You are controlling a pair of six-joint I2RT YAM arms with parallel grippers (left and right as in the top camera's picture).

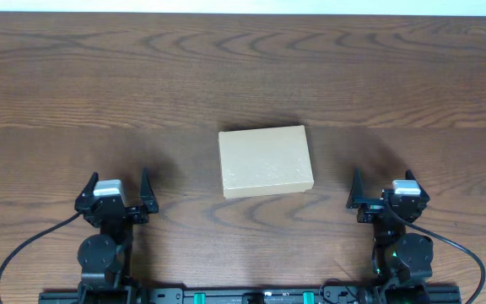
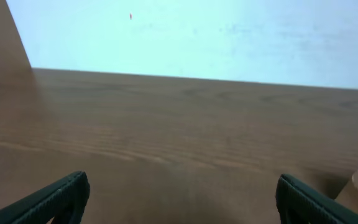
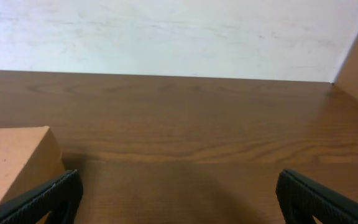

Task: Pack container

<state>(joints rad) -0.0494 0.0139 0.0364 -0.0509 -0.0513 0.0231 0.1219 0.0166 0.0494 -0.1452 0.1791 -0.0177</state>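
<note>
The container (image 1: 266, 161) lay shut at the middle of the surface (image 1: 243, 67). The left gripper (image 1: 116, 181) and right gripper (image 1: 384, 187) sat by its near edge, jaws spread and empty.

plain tan container (image 1: 265, 161); dark brown wood-grain table (image 1: 243, 76).

Tabletop (image 1: 243, 76): dark brown wood, bold grain running left to right across your overhead view. Container (image 1: 265, 161): plain tan cardboard box, lid shut, lying flat on tabletop near centre, edges slightly skewed against grain. In your right wrist view, one box corner shows at left edge, resting on wood, dark shadow beside it; in your left wrist view, pale corner shows at lower right edge.
</note>
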